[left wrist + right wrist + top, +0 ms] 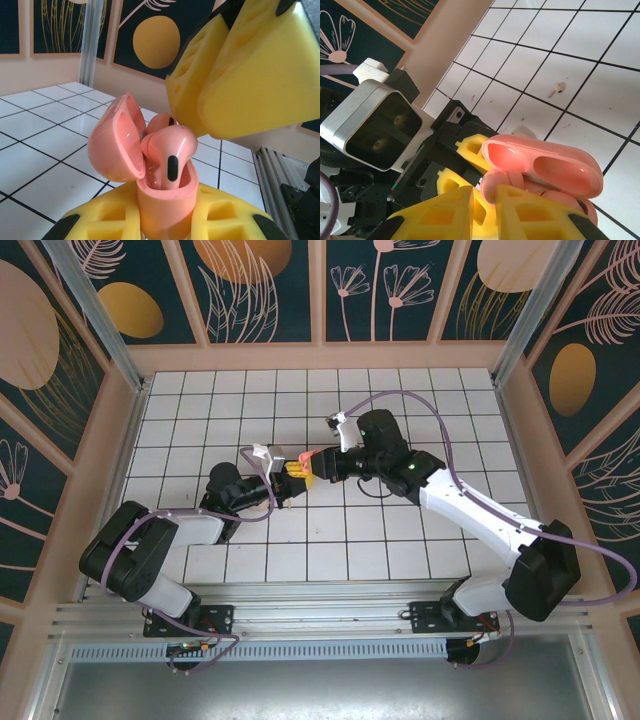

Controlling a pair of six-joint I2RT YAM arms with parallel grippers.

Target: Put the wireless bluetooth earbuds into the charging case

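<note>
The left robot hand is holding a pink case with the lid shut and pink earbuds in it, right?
Not quite. The left gripper holds the pink case with pink earbuds in it, but the lid is open, swung back, as the left wrist view shows.

White tiled tabletop (300, 560); dark floral wall panels (400, 290); aluminium rail (330, 650) near edge.

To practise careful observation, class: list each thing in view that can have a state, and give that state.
pink charging case: lid open, held upright.
front pink earbud: stem down in the case.
rear pink earbud: in the case, mostly hidden.
beige earbud: loose on the tiled table.
left gripper: jaws shut on the pink charging case.
right gripper: jaws shut, nothing seen between them.
</note>
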